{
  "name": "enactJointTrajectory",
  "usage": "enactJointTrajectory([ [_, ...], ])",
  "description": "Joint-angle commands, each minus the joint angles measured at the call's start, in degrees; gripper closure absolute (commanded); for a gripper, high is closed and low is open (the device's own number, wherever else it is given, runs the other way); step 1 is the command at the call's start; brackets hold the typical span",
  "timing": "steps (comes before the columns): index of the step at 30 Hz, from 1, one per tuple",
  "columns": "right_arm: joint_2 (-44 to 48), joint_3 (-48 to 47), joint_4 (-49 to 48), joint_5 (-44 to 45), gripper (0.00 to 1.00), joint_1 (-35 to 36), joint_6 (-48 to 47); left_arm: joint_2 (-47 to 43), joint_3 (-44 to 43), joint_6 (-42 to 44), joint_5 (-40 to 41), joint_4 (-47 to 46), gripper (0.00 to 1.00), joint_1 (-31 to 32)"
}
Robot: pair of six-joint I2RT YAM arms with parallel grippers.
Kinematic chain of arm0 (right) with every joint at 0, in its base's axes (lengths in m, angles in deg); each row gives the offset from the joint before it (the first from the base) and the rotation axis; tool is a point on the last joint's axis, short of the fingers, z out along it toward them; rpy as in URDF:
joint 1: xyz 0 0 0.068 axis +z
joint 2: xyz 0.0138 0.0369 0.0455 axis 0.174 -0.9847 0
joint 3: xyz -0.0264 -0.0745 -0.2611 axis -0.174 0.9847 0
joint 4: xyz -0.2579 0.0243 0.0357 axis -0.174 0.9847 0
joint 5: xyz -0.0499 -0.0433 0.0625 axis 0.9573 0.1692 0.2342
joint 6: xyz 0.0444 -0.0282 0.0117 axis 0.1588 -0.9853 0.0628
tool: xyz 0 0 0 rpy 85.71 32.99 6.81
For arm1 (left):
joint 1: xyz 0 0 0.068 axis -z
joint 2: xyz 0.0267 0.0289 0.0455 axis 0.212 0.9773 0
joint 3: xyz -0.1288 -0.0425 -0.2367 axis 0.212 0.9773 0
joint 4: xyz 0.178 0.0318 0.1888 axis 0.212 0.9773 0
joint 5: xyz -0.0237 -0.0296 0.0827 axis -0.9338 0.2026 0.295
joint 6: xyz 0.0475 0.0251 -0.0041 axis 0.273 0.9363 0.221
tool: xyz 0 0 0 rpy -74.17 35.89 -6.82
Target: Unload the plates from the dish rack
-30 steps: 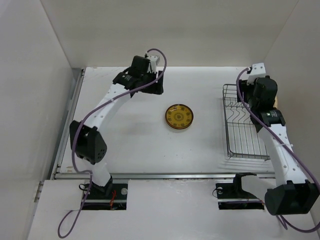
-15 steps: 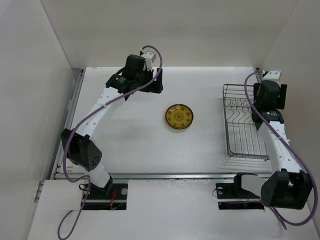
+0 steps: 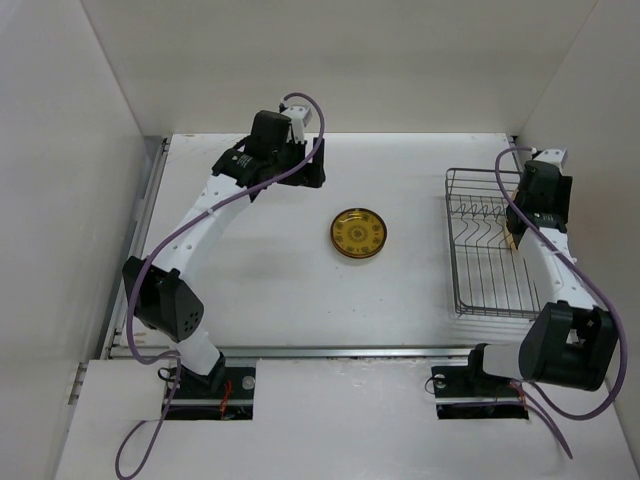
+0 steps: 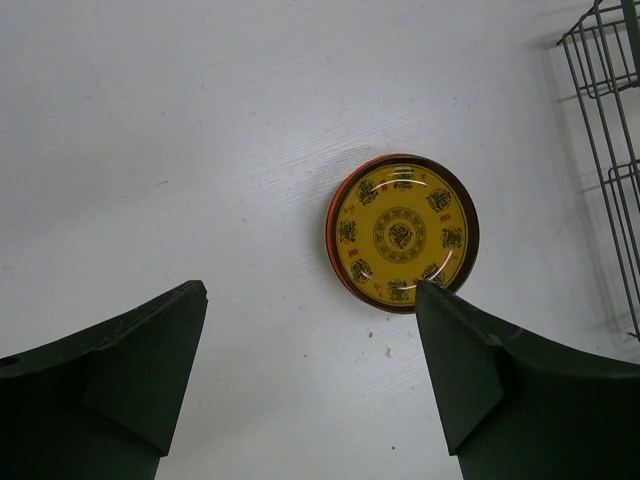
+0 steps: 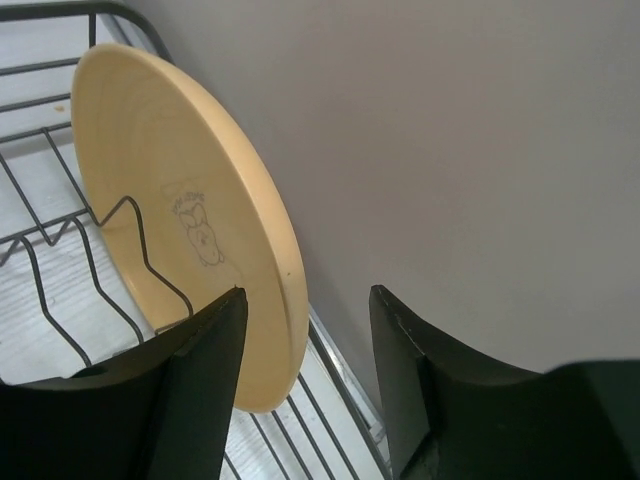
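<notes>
The step in hand is judged to be the grasping of the tan plate [image 5: 180, 200], which is stood on edge between the wires at the far right corner of the dish rack [image 3: 485, 270], close to the wall [image 5: 480, 150] on the rack's right. A yellow plate [image 3: 359, 233] with a dark rim is already laid flat on the table [image 3: 260, 290] to the left of the rack, well apart from it. The right end effector [image 5: 307, 293] is held partly open with the tan plate's rim between its fingers; a gap is seen on the wall side, so nothing is gripped yet. The right arm is run up along the rack's right side, its wrist at the far right corner. The next move is thought to call for the fingers to be closed on the rim and the plate lifted out of the wires, clear of the wall. The left end effector [image 4: 310, 290] is spread wide and empty above the table, left of the rack and beyond the yellow plate, the arm stretched forward.
</notes>
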Motion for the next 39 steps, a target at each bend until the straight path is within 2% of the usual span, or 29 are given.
enactJointTrajectory([
  [1,0.19,-0.23,-2.66,1.7,0.43,-0.47,-0.26,-0.3,0.05,-0.66,0.7,-1.27,0.17,0.27],
  [8,0.19,-0.23,-2.13,1.7,0.44,-0.47,-1.39,0.22,0.58,-0.13,0.0,-1.27,0.16,0.27],
  [14,0.19,0.39,-2.31,0.56,0.44,-0.47,-3.41,1.01,1.45,0.49,-4.21,-3.03,0.16,0.27],
  [26,-4.55,-0.14,-2.31,0.39,0.46,0.76,-4.56,2.77,2.25,1.54,-3.6,-4.26,0.16,0.27],
  [33,-5.08,-0.67,-2.31,1.61,0.57,0.76,-4.56,2.77,2.25,2.07,-3.6,-4.26,0.16,0.27],
  [39,-5.61,-0.67,-2.31,2.85,0.76,0.76,-4.56,2.24,2.25,2.07,-3.6,-4.26,0.16,0.27],
])
